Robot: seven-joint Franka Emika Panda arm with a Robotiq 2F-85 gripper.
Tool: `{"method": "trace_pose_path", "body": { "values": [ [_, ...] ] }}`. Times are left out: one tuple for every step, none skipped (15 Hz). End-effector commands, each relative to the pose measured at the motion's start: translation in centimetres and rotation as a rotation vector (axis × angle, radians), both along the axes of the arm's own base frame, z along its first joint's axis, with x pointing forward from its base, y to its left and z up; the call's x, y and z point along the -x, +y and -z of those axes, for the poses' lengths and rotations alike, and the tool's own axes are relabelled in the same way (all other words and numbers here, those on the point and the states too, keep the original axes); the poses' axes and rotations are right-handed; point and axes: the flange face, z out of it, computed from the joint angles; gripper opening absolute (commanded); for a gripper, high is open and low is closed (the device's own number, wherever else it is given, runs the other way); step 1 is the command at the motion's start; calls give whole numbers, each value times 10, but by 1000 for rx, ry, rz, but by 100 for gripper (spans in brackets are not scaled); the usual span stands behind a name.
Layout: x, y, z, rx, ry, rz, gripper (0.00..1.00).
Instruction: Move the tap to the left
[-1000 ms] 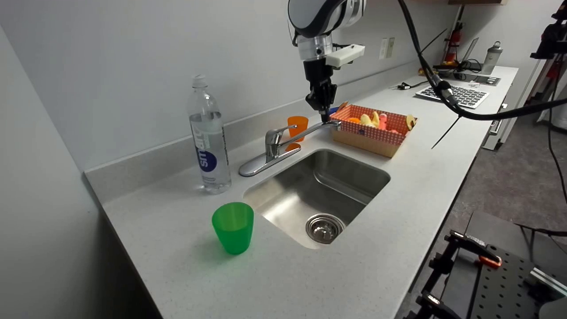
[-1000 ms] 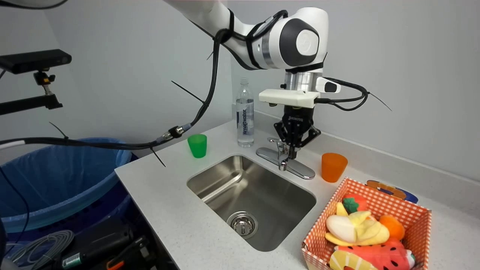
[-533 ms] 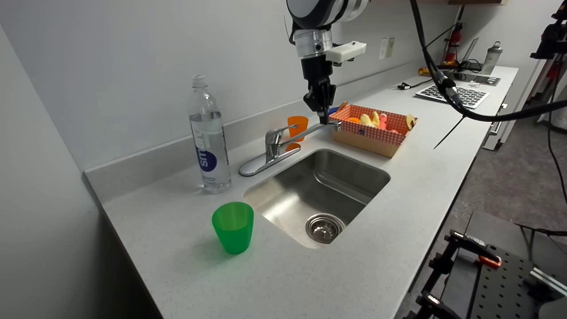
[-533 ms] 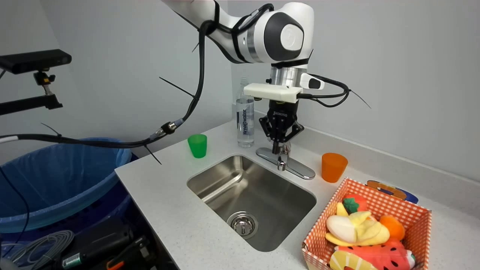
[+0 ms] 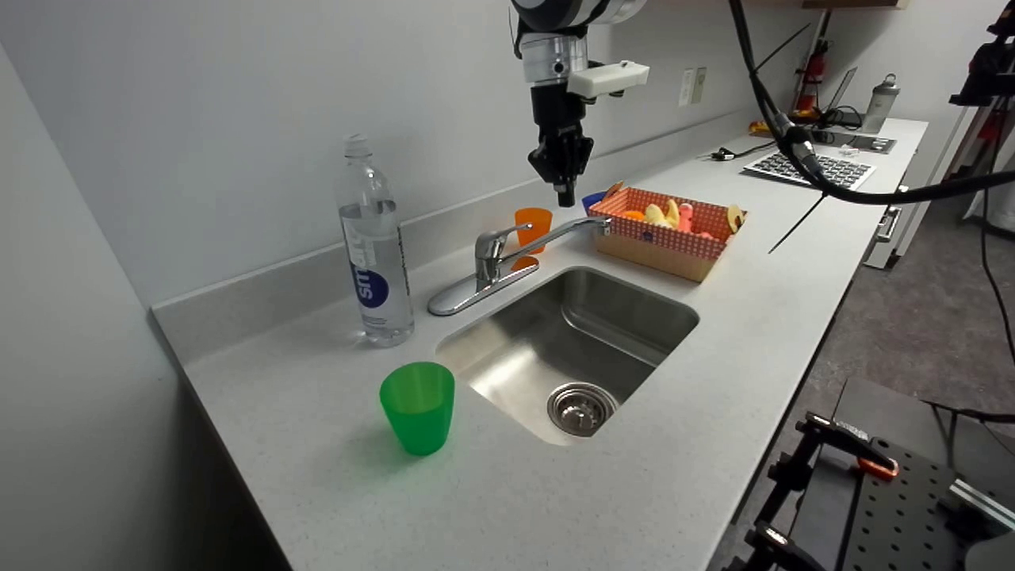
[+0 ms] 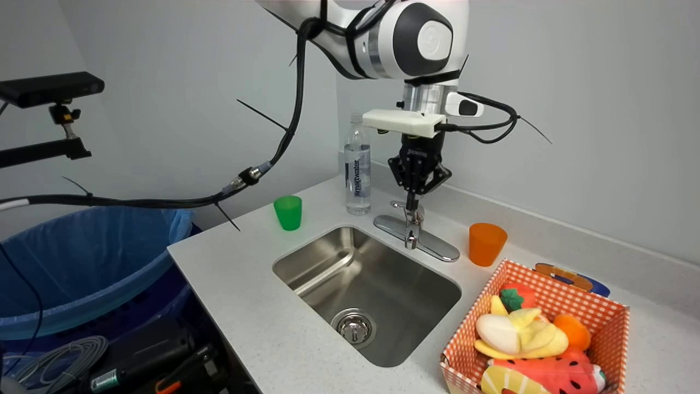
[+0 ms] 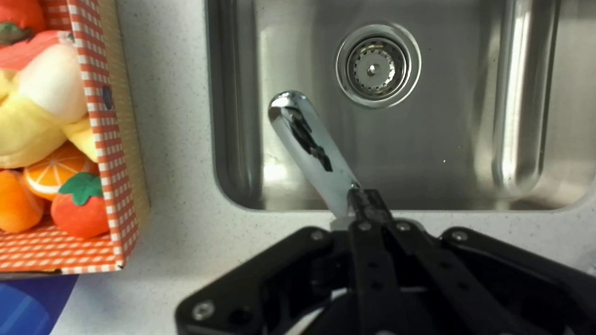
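The chrome tap [image 5: 490,260] stands behind the sink. In an exterior view its long spout points toward the basket. It shows end-on in an exterior view [image 6: 411,236], partly behind the fingertips. In the wrist view the spout [image 7: 313,149] reaches over the sink's left part, its base hidden by my gripper. My gripper [image 5: 565,195] points down with its fingers together and nothing between them. In an exterior view the fingertips [image 6: 412,203] are in front of the tap's upper part. In an exterior view they show above the spout with a gap. The fingertips also show in the wrist view [image 7: 369,201].
The steel sink [image 6: 383,306] lies in front of the tap. A clear water bottle [image 5: 374,262] and a green cup [image 5: 418,408] stand at one end. An orange cup [image 6: 486,244] and a red checked basket [image 6: 459,328] with soft toy food stand at the other.
In an exterior view my gripper crossed from the right of the spout to its left, then rose and shifted slightly right. It now sits higher above the tap. The spout has not visibly moved.
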Motion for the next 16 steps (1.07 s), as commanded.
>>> {"method": "trace_pose_path", "body": {
  "values": [
    [-18,-16,6,15,-9,88,0],
    [-21,-20,10,27,-11,111,0],
    [-23,-26,15,36,-6,137,0],
    [-25,-32,21,50,0,166,0],
    [-26,-37,26,61,7,189,0],
    [-26,-42,31,69,18,201,0],
    [-24,-45,35,74,24,202,0],
    [-21,-46,39,77,26,188,0],
    [-17,-47,41,76,36,178,0],
    [-12,-46,40,68,48,160,0],
    [-7,-44,37,62,49,138,0],
    [-3,-42,34,53,50,119,0],
    [2,-38,30,43,48,89,0],
    [6,-35,27,35,51,63,0],
    [12,-32,24,33,58,28,0],
    [18,-29,23,26,69,-1,0]
  ]
}}
